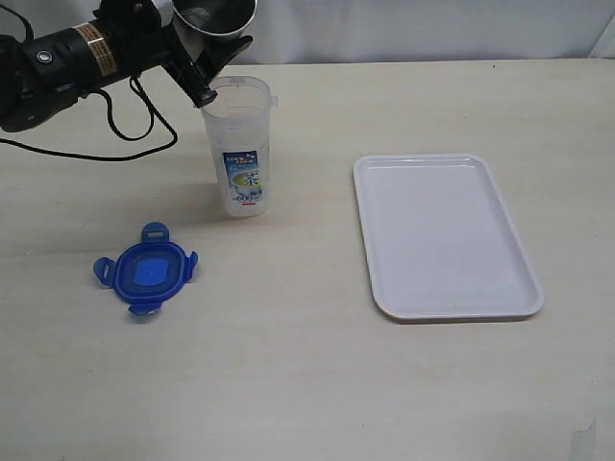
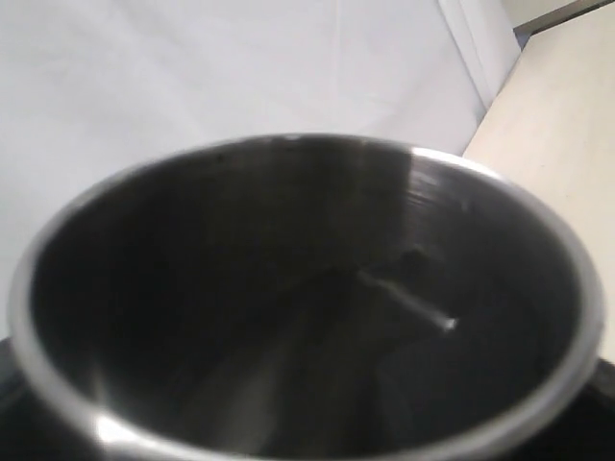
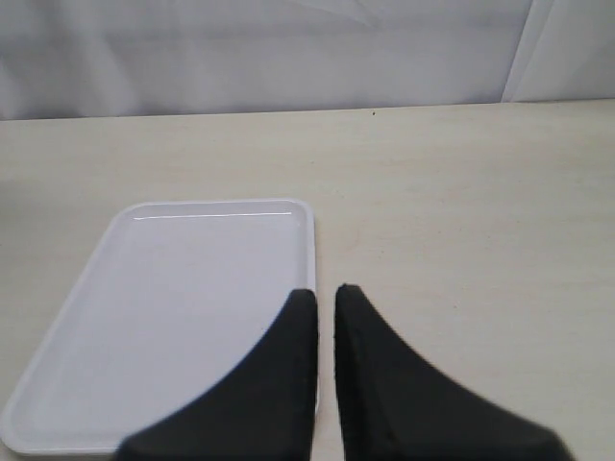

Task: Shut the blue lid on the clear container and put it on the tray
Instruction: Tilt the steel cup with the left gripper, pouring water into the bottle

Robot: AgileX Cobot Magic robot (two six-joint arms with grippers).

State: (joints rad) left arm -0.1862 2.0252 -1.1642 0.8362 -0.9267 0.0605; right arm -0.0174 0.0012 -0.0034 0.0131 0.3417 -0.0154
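The clear container (image 1: 242, 154) stands upright and uncovered on the table, its label facing the exterior view. The blue lid (image 1: 145, 269) lies flat on the table nearer the front, to the container's left. The white tray (image 1: 442, 235) lies to the right with nothing on it. My left gripper (image 1: 213, 43) is shut on a grey steel cup (image 1: 219, 13) held tilted just above and behind the container's rim, and one black finger (image 1: 205, 75) reaches down beside that rim. The cup's dark inside (image 2: 307, 307) fills the left wrist view. My right gripper (image 3: 325, 293) is shut on nothing, in front of the tray (image 3: 173, 288).
A black cable (image 1: 115, 134) trails on the table below the left arm. A white backdrop runs along the table's far edge. Bare tabletop (image 1: 288, 384) lies in front of the lid and the tray.
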